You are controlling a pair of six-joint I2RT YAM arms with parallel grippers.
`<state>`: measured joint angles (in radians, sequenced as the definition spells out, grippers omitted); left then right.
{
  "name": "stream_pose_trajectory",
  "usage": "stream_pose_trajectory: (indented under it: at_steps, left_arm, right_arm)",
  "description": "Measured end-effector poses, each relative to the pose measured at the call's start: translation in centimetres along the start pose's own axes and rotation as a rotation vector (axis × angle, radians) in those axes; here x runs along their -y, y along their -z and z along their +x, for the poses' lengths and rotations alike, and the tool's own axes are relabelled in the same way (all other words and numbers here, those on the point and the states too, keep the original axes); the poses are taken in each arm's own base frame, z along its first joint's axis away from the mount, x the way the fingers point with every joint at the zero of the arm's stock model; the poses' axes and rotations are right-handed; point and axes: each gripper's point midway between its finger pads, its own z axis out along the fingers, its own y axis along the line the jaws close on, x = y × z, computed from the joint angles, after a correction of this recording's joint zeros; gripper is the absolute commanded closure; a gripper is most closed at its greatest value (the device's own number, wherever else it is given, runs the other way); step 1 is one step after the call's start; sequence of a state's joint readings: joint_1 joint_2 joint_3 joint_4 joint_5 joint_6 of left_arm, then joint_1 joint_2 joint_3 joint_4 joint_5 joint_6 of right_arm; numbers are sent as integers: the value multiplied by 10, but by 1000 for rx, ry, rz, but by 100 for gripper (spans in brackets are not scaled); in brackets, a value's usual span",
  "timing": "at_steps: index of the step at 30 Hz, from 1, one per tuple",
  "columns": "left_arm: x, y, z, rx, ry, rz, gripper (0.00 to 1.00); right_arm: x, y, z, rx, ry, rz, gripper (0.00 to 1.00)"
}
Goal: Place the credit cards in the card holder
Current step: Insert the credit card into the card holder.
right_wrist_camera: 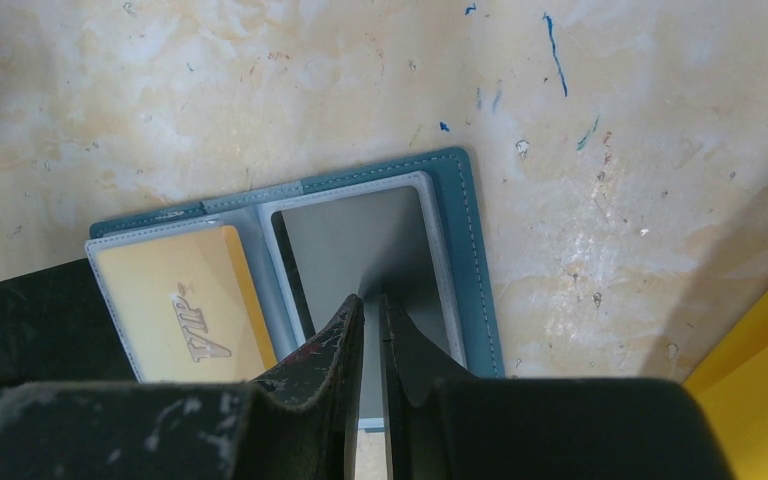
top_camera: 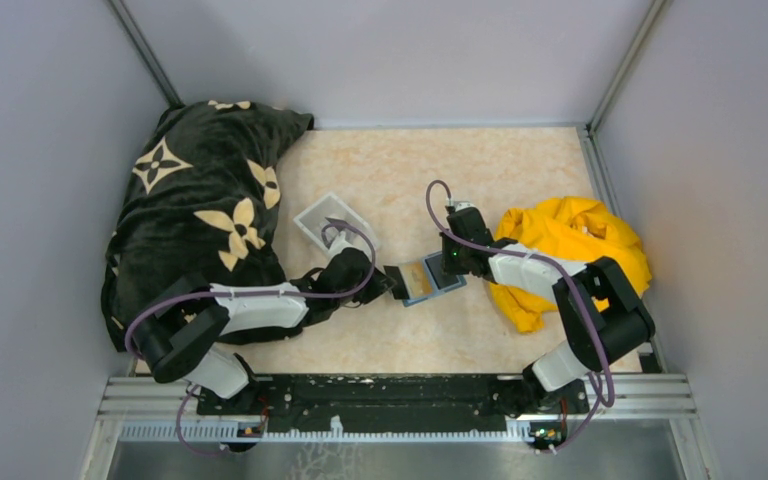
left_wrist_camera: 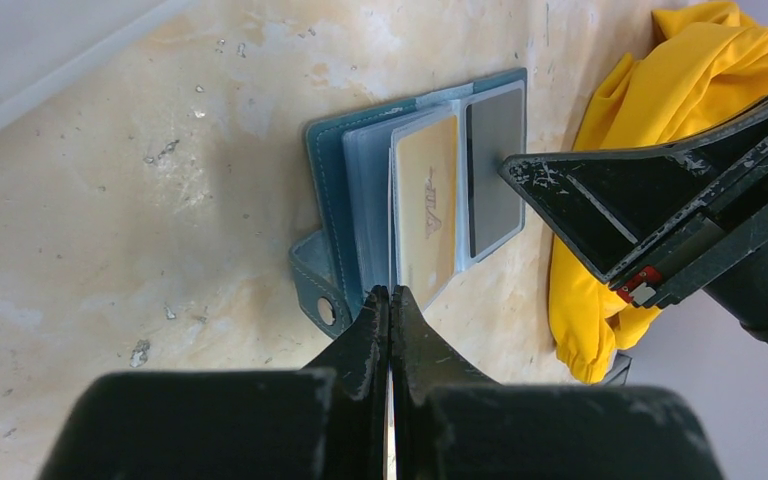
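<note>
My right gripper [right_wrist_camera: 370, 300] had its jaws nearly together with only a slit between them, and nothing showed clamped there. Its tips were over the middle of the grey card [right_wrist_camera: 360, 235]. The card ran straight ahead of those tips, its long axis in line with my fingers, and lay in the right-hand pocket of the open card holder [right_wrist_camera: 468, 250]. My fingers hid how far in its near end sat. Just left of it lay the yellow card [right_wrist_camera: 175, 290] in its own sleeve. My left gripper [left_wrist_camera: 390, 292], shut tight, held a thin black card at that sleeve. I judged the forward push to be the left arm's.
</note>
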<state>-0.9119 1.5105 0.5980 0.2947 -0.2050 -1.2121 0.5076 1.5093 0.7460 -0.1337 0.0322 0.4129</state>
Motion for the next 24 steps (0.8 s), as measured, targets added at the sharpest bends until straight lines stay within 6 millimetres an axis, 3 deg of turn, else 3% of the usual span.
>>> stream_pose_trajectory:
  at_steps: [16,24]
  left_arm:
    - [8,0,-1,3,4,30,100]
    - [30,-4,-6,9,7,73,100]
  right_arm:
    - [0,0,0,2,0,-1,88]
    - [0,-1,-1,3,0,-1,89]
